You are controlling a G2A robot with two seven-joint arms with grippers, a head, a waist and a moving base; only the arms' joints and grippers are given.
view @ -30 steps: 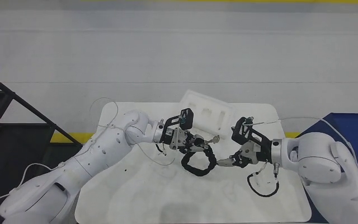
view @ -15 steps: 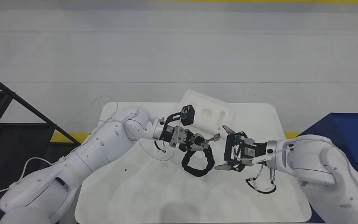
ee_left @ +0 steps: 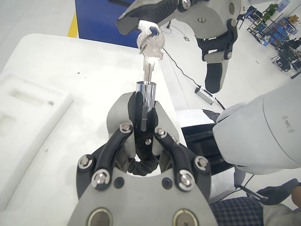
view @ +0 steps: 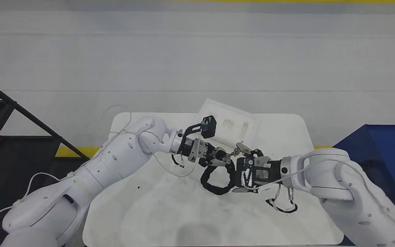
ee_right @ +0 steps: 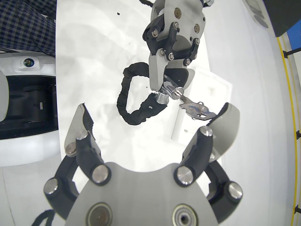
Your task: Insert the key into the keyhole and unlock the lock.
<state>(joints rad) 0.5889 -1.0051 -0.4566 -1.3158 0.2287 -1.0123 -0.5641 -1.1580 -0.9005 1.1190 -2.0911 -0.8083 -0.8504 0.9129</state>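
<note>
sticking from the lock (ee_left: 146, 92) clamped by left fingers (ee_left: 116, 114), the key (ee_left: 151, 45) touches one wide-spread right finger (ee_left: 150, 8).

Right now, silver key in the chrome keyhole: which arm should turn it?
Right. The left gripper is shut on the black cable lock; the right gripper is open, one finger beside the silver key's head.

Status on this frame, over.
Left pincer shut on cable lock. Key in keyhole, ungripped. Right pincer open, one finger at key head.
</note>
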